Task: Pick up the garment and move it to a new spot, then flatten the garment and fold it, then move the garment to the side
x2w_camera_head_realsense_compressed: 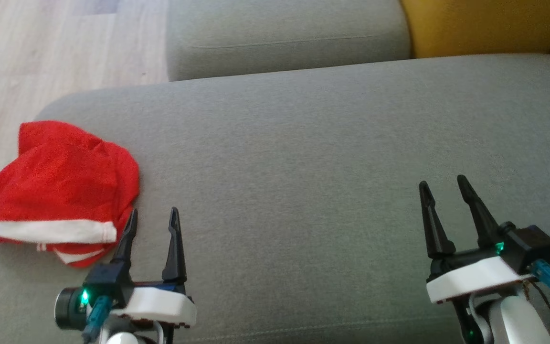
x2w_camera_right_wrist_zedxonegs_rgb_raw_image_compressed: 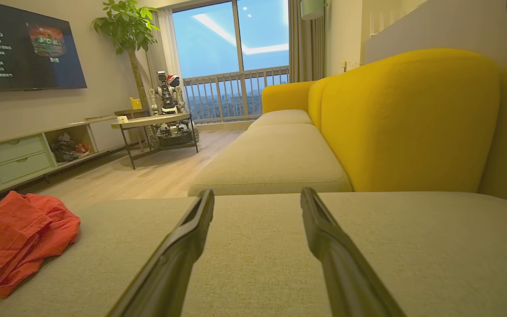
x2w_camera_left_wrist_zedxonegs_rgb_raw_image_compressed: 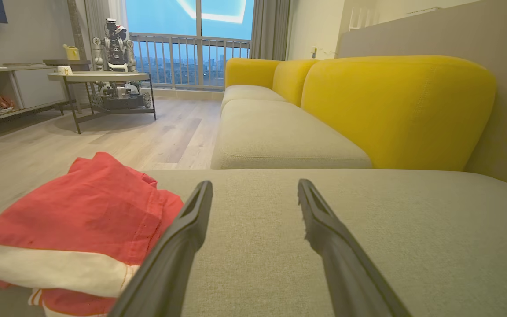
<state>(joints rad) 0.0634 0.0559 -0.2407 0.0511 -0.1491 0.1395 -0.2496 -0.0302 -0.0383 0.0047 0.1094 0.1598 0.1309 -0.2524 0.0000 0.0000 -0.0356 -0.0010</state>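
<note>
The garment (x2w_camera_head_realsense_compressed: 60,188) is red with white bands, bundled in a rough fold at the left end of a grey sofa seat (x2w_camera_head_realsense_compressed: 303,181). It also lies at the lower left of the left wrist view (x2w_camera_left_wrist_zedxonegs_rgb_raw_image_compressed: 82,224) and at the far left of the right wrist view (x2w_camera_right_wrist_zedxonegs_rgb_raw_image_compressed: 16,237). My left gripper (x2w_camera_head_realsense_compressed: 153,217) is open and empty, just right of the garment's near edge, one fingertip close beside the cloth. My right gripper (x2w_camera_head_realsense_compressed: 442,184) is open and empty over the bare seat far to the right.
A second grey seat cushion (x2w_camera_head_realsense_compressed: 284,36) lies beyond, with a yellow backrest (x2w_camera_head_realsense_compressed: 480,24) at the upper right. Wooden floor (x2w_camera_head_realsense_compressed: 41,57) runs past the seat's left end. Across the room stand a low table (x2w_camera_left_wrist_zedxonegs_rgb_raw_image_compressed: 97,79), another robot (x2w_camera_left_wrist_zedxonegs_rgb_raw_image_compressed: 115,44) and a TV cabinet (x2w_camera_right_wrist_zedxonegs_rgb_raw_image_compressed: 20,154).
</note>
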